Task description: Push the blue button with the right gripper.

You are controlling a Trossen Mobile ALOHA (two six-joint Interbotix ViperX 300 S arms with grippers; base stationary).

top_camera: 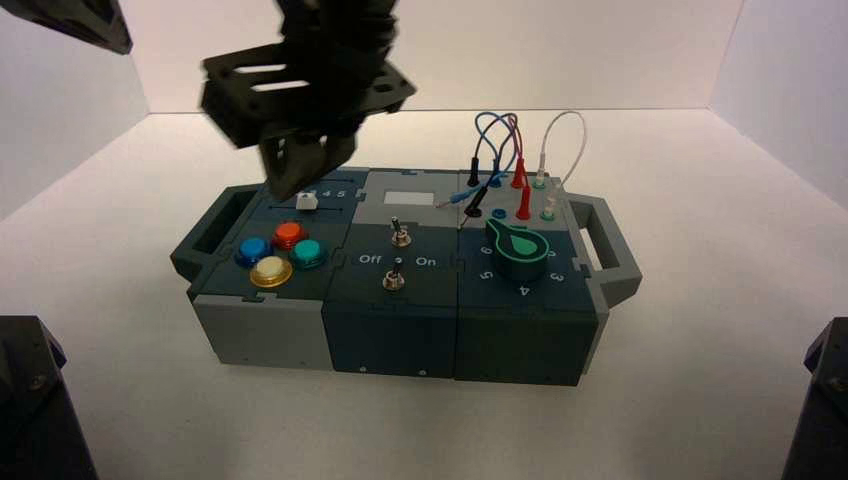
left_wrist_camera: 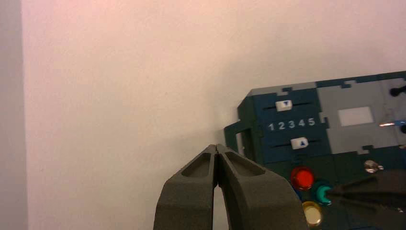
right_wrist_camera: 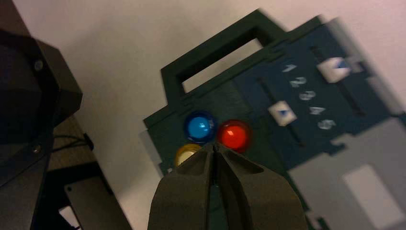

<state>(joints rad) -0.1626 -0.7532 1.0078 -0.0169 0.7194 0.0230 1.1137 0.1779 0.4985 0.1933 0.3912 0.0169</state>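
Note:
The blue button is the left one of a cluster of dome buttons on the left end of the box, with red, teal and yellow neighbours. My right gripper hangs above this cluster, in front of the slider panel, clear of the buttons. In the right wrist view its fingers are shut and empty, with the blue button just beyond the tips and to one side. My left gripper is shut and empty, off the box's left end.
Two white sliders with a 1–5 scale lie behind the buttons. Two toggle switches, a green knob and plugged wires fill the box's middle and right. Dark blocks stand at the front corners.

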